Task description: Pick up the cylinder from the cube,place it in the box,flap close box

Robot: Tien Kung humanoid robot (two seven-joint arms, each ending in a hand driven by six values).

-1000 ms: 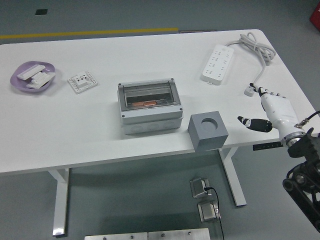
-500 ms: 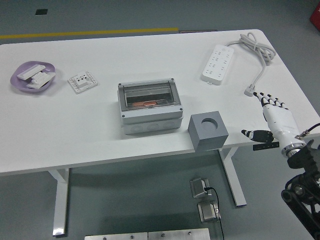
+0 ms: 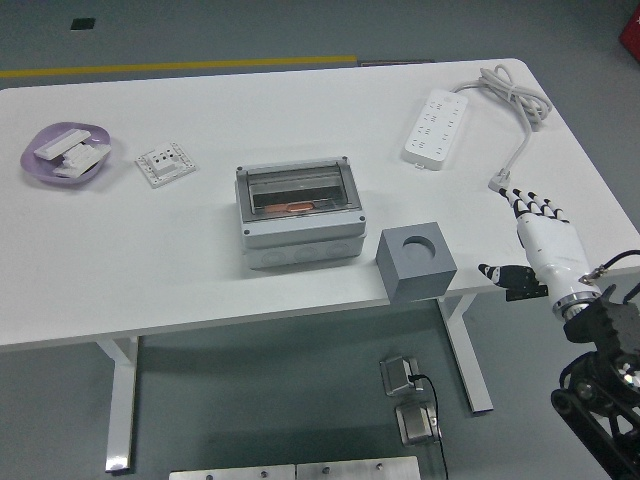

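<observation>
While lid sits shut on box [image 3: 299, 212] at mid-table, copper-coloured cylinder [image 3: 294, 208] visible inside, lying crosswise; cube [image 3: 417, 260] with empty socket just right of it; right hand [image 3: 543, 243] further right near table edge, fingers spread, holding nothing; left hand unseen.

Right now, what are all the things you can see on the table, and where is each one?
Box: one, grey with a clear flap shut, table's middle; something orange shows inside.
Cube: one, grey, round hole on top, near edge, right of the box.
Power strip: one, white, far right, with a white cable coiled beside it.
Wall socket: one, white, left of the box.
Dish: one, purple, far left, holding white parts.
Table: one, white.
Right hand: one, white with black fingertips, fingers spread, holding nothing, at the table's right near corner.
</observation>
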